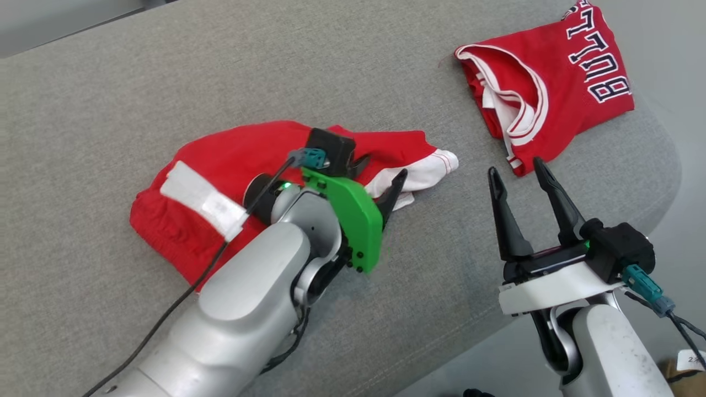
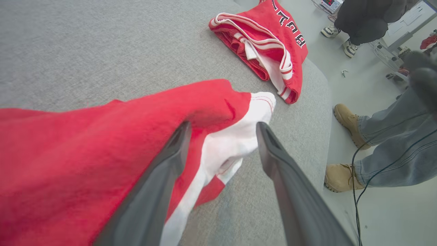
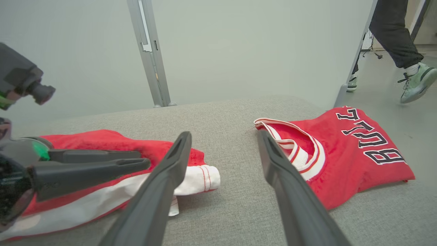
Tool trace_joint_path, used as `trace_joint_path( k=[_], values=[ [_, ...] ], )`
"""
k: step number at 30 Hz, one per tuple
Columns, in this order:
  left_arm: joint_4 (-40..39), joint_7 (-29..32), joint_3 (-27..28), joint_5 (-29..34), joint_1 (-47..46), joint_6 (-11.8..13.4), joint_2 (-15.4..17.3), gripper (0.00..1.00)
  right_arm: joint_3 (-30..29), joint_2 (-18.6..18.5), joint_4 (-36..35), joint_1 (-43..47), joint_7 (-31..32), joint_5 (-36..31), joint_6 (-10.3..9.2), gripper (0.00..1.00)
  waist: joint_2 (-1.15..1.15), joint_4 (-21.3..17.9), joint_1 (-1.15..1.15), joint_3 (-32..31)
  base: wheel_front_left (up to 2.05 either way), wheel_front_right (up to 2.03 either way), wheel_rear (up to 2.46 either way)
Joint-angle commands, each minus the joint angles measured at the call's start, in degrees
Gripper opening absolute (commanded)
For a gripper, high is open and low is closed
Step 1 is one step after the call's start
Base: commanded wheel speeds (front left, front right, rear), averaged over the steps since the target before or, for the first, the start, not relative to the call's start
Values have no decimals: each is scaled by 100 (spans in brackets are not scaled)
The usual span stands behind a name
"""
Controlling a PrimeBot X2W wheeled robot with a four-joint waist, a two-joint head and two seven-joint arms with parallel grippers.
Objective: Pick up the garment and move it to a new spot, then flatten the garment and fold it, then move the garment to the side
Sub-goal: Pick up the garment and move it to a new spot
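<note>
Red shorts (image 1: 237,154) with a white side stripe and hem (image 2: 235,136) lie crumpled on the grey padded surface (image 1: 110,99), left of centre. My left gripper (image 1: 382,170) is low over their right end, open. In the left wrist view (image 2: 223,126) one finger lies over the red cloth and the other over bare grey, with the white hem between them. My right gripper (image 1: 515,166) hovers open and holds nothing, off to the right of the shorts (image 3: 102,143), near the front edge. From the right wrist (image 3: 223,134) it points at the gap between the two garments.
A folded red jersey (image 1: 557,94) with dark lettering lies at the far right of the surface, close to its rounded edge (image 1: 670,160). A person in jeans and tan boots (image 2: 348,119) stands just beyond that edge. Another person's shoe (image 3: 418,82) is on the floor behind.
</note>
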Motion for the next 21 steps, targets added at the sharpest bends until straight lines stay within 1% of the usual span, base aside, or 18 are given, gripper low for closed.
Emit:
trace_joint_path(
  k=[1,3,4,5,10,14,18,21],
  values=[
    [-104,-112,58,44,230,41,222,100,-73,-13,-37,68,-14,-88,-7,100,0,464,0,-97,0,0,0],
    [-389,-227,134,-11,452,82,419,100,-160,-10,-56,115,-14,-175,-7,100,0,700,0,-152,0,0,0],
    [-389,-227,134,-11,452,82,419,100,-160,-10,-56,115,-14,-175,-7,100,0,700,0,-152,0,0,0],
    [-551,-285,180,-44,567,124,526,100,-181,-10,-57,142,-14,-213,-7,100,0,804,0,-184,0,0,0],
    [-1435,-557,463,-93,1320,540,1182,100,-300,-12,-77,222,-14,-378,-7,100,0,1293,0,-343,0,0,0],
    [-2090,-578,610,-241,1881,815,1533,100,-336,-16,-53,277,-14,-472,-7,100,0,1570,0,-437,0,0,0],
    [-2471,-481,670,-378,2265,998,1724,100,-319,-15,-35,301,-14,-521,-7,100,0,1742,0,-469,0,0,0],
    [-2506,-411,648,-440,2331,1033,1699,100,-279,-15,-14,255,-14,-526,-7,100,0,1799,0,-446,0,0,0]
  ],
)
